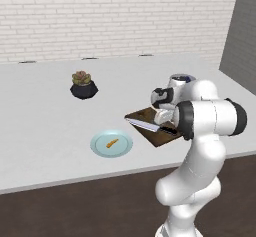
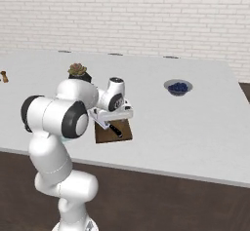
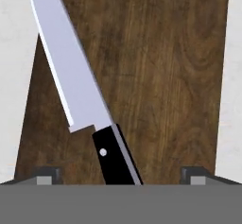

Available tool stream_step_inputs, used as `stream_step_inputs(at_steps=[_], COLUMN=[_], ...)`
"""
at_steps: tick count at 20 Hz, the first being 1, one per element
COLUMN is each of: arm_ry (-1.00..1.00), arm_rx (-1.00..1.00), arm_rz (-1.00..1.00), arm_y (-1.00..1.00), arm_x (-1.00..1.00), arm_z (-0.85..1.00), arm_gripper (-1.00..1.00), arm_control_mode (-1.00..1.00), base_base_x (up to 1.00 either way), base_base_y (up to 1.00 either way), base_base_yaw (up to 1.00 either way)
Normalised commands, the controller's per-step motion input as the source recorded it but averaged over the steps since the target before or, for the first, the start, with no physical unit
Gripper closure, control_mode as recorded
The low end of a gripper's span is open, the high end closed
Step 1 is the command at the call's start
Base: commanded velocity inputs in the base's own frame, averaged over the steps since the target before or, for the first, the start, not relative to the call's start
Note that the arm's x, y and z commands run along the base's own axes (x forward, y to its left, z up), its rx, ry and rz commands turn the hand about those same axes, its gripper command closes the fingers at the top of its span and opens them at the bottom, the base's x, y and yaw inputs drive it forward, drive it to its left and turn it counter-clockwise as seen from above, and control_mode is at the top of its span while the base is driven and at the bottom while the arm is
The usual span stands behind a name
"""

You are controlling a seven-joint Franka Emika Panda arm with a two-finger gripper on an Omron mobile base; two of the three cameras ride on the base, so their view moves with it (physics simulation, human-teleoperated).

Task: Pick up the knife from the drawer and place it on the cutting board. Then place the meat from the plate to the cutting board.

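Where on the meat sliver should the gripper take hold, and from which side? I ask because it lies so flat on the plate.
Probably from straight above, closing across the narrow width of the meat near its middle. It is a thin, elongated sliver lying flat near the centre of the plate, so a side approach would likely meet the plate first. The gripper is open over the cutting board.

A rendered kitchen: a long pale desk runs beneath a white brick wall, with dark flooring below its front edge. On it lie a wooden cutting board carrying a knife, a pale blue plate, a dish of dark blue contents and a potted succulent.
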Motion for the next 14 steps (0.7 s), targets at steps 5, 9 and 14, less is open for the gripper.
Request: stream_step_inputs(at_steps=[5, 9, 14], arm_ry=[0.00, 0.08, 0.05], arm_rx=[0.01, 0.00, 0.05], arm_rz=[0.02, 0.20, 0.08], arm_y=[0.44, 1.00, 1.00], arm_x=[0.00, 0.00, -0.30], arm_z=[0.70, 0.04, 0.00], arm_gripper=[-1.00, -1.00, -1.00], arm_control_mode=[-1.00, -1.00, -1.00], base_base_x=[0.00, 0.00, 0.00], base_base_y=[0.00, 0.00, 0.00], base_base_yaw=[0.00, 0.00, 0.00])
